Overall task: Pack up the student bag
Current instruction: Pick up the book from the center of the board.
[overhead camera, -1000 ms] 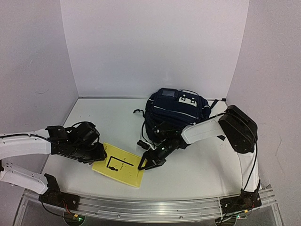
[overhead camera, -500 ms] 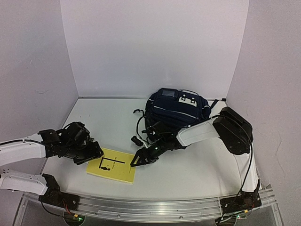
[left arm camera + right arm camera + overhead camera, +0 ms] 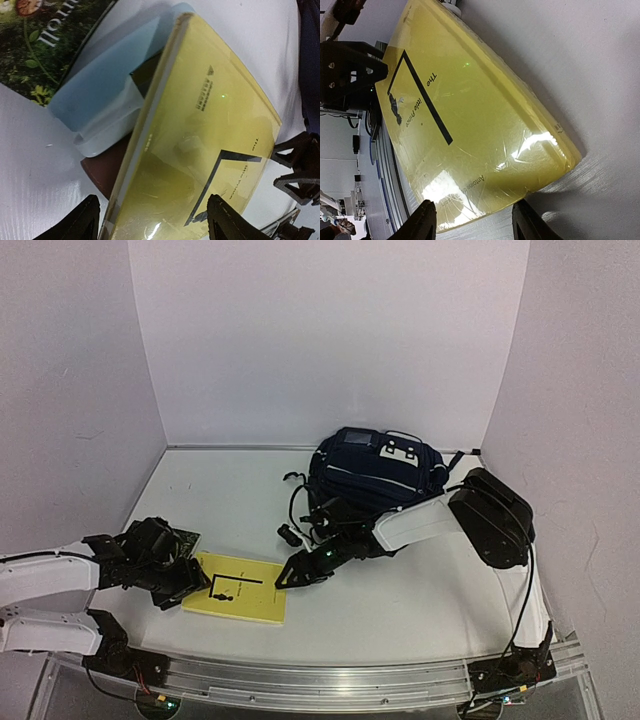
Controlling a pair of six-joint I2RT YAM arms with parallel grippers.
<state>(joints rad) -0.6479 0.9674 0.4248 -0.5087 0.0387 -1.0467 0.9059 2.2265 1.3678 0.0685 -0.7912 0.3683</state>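
Observation:
The student bag (image 3: 375, 478), dark navy with white piping, lies at the back right of the table. A yellow plastic-wrapped book (image 3: 233, 590) lies flat near the front left, with a gripper at each end. My left gripper (image 3: 193, 583) is at its left end. In the left wrist view my left gripper (image 3: 152, 227) stands open over the book (image 3: 200, 125). My right gripper (image 3: 284, 579) is at the book's right edge. In the right wrist view my right gripper (image 3: 475, 222) is open, its fingers astride the book's (image 3: 470, 115) near edge.
Under the book's left end lie a pale blue and white block (image 3: 97, 102) and a brown flat thing (image 3: 102, 170); a green printed cover (image 3: 37, 50) lies beside the book. A black strap with a buckle (image 3: 291, 533) trails from the bag. White walls close in on three sides.
The book has slid left. The left arm drew back to the left and its jaws opened. The right gripper followed the book leftward.

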